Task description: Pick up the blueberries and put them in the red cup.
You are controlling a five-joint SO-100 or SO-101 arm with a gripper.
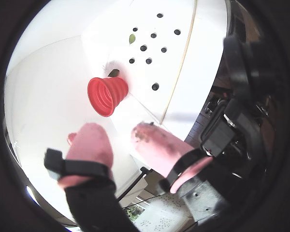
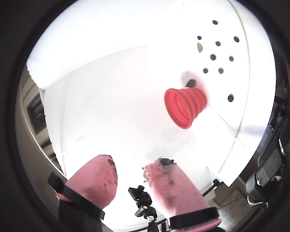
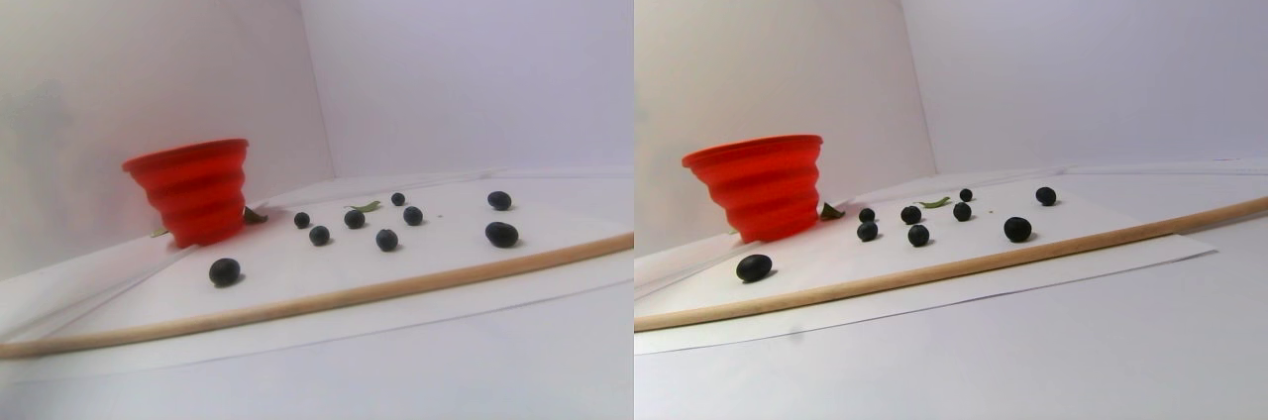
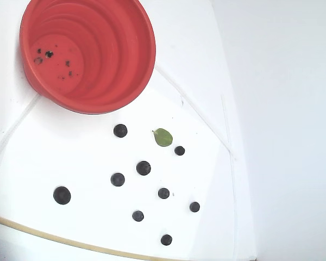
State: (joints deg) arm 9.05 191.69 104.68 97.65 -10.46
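Several blueberries [image 4: 143, 168] lie scattered on a white sheet below the red cup [image 4: 114, 49], whose bottom holds only dark specks. The stereo pair view shows the red cup [image 3: 193, 187] standing upright at the left with the blueberries [image 3: 355, 219] to its right. In both wrist views my gripper [image 1: 118, 133] [image 2: 132, 166] is open, its pink fingers wide apart with nothing between them. It hangs high above the table, well short of the red cup [image 1: 108, 95] [image 2: 186, 106] and the blueberries [image 1: 143, 48] [image 2: 213, 57] beyond. It does not show in the stereo pair or fixed views.
A small green leaf [image 4: 163, 137] lies among the berries. A thin wooden stick [image 3: 347, 296] [image 4: 54, 236] runs along the sheet's near edge. White walls close the back and left. A small tripod [image 2: 144, 200] stands below the gripper.
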